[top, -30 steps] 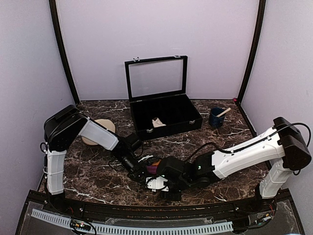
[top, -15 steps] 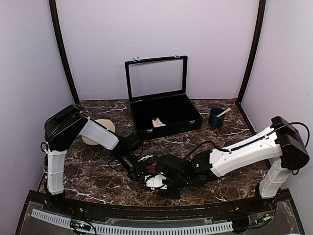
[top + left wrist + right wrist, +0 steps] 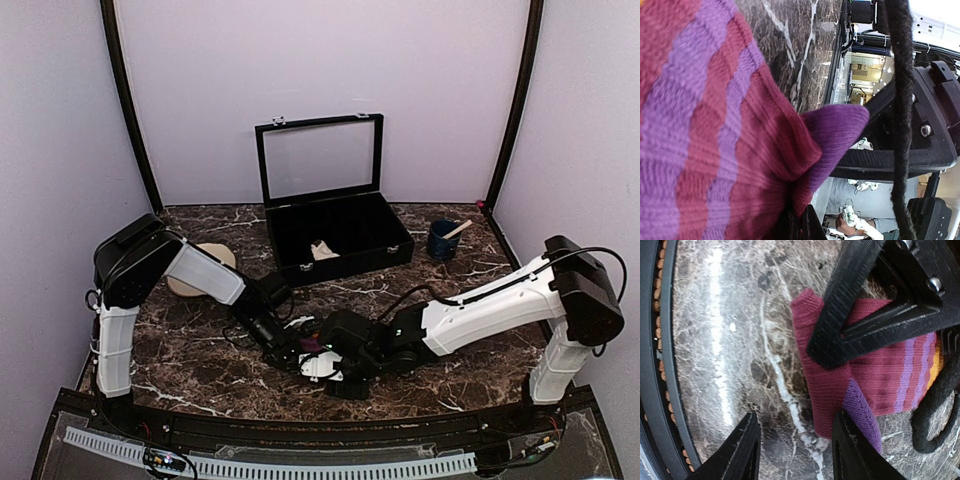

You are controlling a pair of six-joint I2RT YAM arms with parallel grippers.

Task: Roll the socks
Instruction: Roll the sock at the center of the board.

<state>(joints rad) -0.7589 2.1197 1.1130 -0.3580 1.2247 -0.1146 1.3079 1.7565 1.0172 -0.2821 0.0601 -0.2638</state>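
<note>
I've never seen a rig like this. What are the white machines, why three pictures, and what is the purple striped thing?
Two robot arms are bolted at the near edge of a marble table. One picture looks down from above; the other two come from small cameras on each wrist. The left gripper pinches a striped sock, which fills its view. The right gripper is open at that sock's edge. Farther back stand an open black case, a blue cup and a beige disc.

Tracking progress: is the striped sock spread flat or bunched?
Bunched, not flat: the striped sock is doubled over in folds under the left fingers. How far rolled, cannot tell.
</note>
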